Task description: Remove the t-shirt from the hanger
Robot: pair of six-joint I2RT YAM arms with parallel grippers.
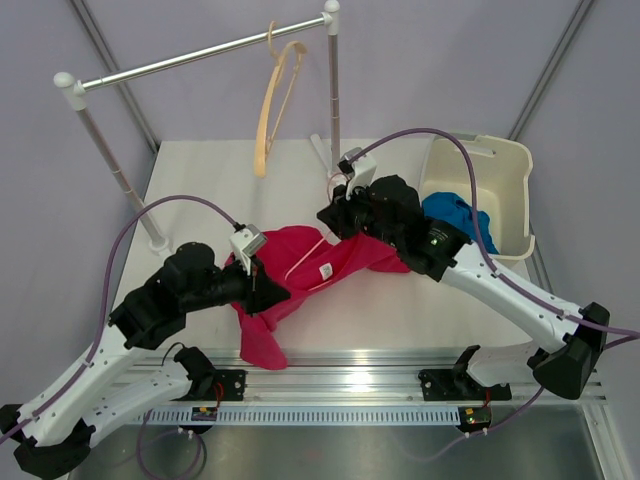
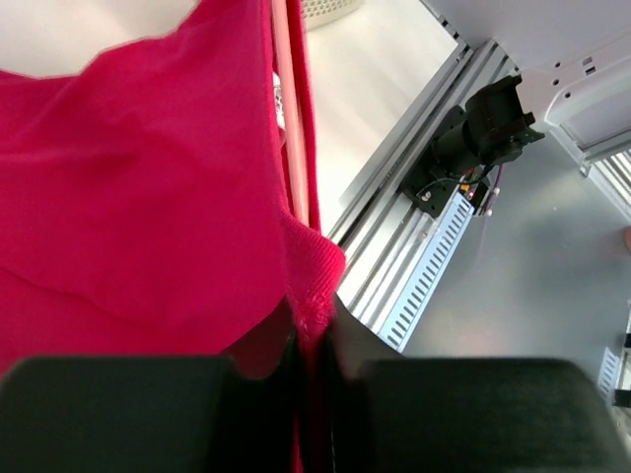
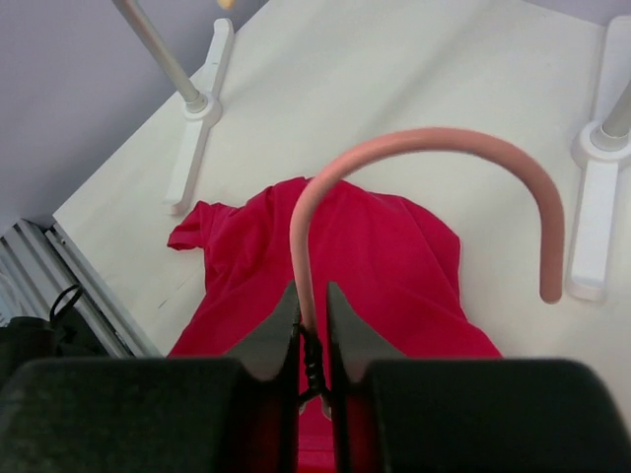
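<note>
Firmly gripped at two points: cloth on one side, hanger on the other

Shows the left claw nipped narrow on a ridge of the red t-shirt, with cloth squeezed between both fingers and spreading away ahead of the tips and to their left. Puts the pink hanger just ahead of that claw as well, running straight away from the fingertips among the cloth.

Has the right claw closed tight around the hanger's neck, with the hook curving up and over to the right beyond the tips. Spreads the rest of the t-shirt on the table ahead of and below the right claw, one sleeve out to the left.

Seen from above, places the t-shirt between the two claws, stretched from one to the other, with a tail of cloth drooping toward the near table edge just past the left claw.

Sets a rail with a wooden hanger well beyond the right claw, and a bin holding blue cloth beside that claw's arm.
</note>
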